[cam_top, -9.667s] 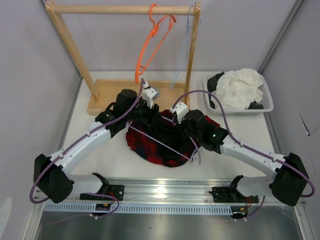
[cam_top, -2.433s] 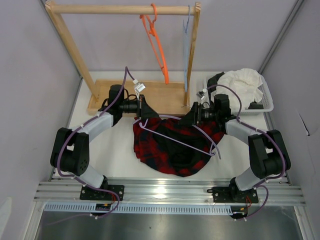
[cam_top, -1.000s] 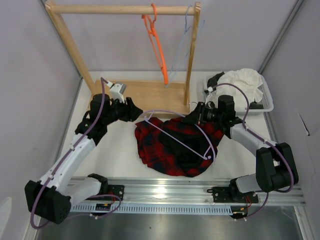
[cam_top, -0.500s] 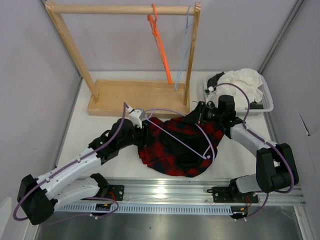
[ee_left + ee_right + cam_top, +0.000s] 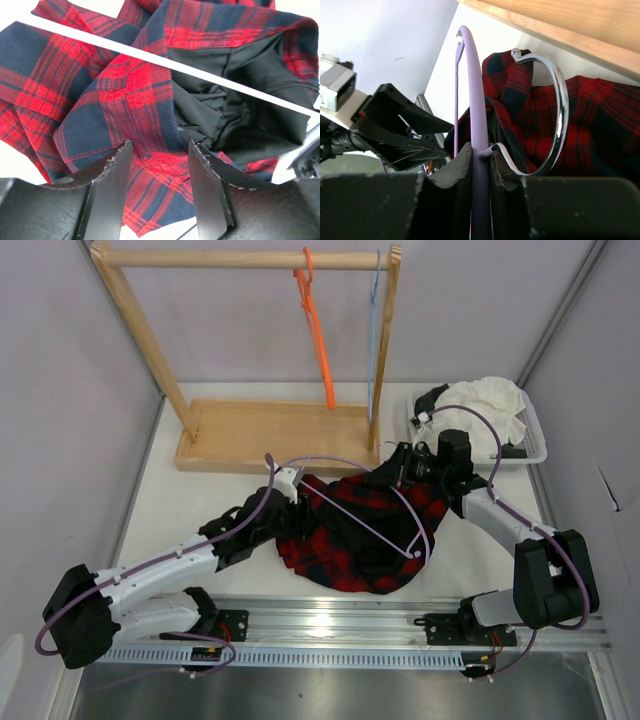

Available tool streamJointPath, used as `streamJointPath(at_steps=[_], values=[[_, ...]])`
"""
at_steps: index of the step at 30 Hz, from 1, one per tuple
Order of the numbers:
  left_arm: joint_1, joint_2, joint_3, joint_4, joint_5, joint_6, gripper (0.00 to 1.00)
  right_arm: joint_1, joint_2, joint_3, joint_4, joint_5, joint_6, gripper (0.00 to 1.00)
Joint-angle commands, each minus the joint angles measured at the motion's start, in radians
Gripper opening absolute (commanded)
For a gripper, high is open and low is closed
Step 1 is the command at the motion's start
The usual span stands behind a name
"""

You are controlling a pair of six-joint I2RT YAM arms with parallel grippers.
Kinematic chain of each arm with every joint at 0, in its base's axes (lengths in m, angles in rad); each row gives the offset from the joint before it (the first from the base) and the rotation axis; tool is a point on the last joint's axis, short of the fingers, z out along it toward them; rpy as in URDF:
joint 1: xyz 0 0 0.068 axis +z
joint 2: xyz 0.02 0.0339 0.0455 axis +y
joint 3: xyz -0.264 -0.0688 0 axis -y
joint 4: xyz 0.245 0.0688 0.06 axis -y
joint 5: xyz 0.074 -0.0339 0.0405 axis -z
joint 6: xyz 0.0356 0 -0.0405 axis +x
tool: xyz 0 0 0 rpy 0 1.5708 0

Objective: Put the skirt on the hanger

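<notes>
On the table (image 5: 190, 505), skirt (image 5: 335, 552) lies bunched, not yet hung; right tool (image 5: 480, 150) clamps hanger (image 5: 360, 520), left tool (image 5: 159, 150) gapes above.

Your red-and-black plaid skirt (image 5: 335, 545) lies crumpled on the worktop (image 5: 200, 500) (black lining showing), with the lavender hanger (image 5: 473, 90) slanting across it.

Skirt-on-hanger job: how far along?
Done: right pincer is shut on the hanger, which lies across the skirt. In hand: left pincer open, low over the plaid edge. Left: skirt is bunched on the table, not yet hung.
</notes>
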Motion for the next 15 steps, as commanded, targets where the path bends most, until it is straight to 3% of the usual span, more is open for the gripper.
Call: streamJointPath(at_steps=[1,11,14,15], values=[[-0.014,0.021,-0.024,0.103,-0.066,-0.05,0.52,-0.001,-0.045,0.028,0.019,-0.012,0.005,0.0],[-0.022,0.023,-0.056,0.176,-0.161,-0.118,0.31,0.001,-0.067,0.045,-0.047,0.001,-0.039,0.0],[-0.022,0.03,-0.044,0.121,-0.212,-0.131,0.08,-0.001,-0.078,0.053,-0.073,0.01,-0.058,0.0],[-0.022,0.03,-0.045,0.117,-0.227,-0.141,0.04,-0.001,-0.081,0.054,-0.076,0.013,-0.064,0.0]])
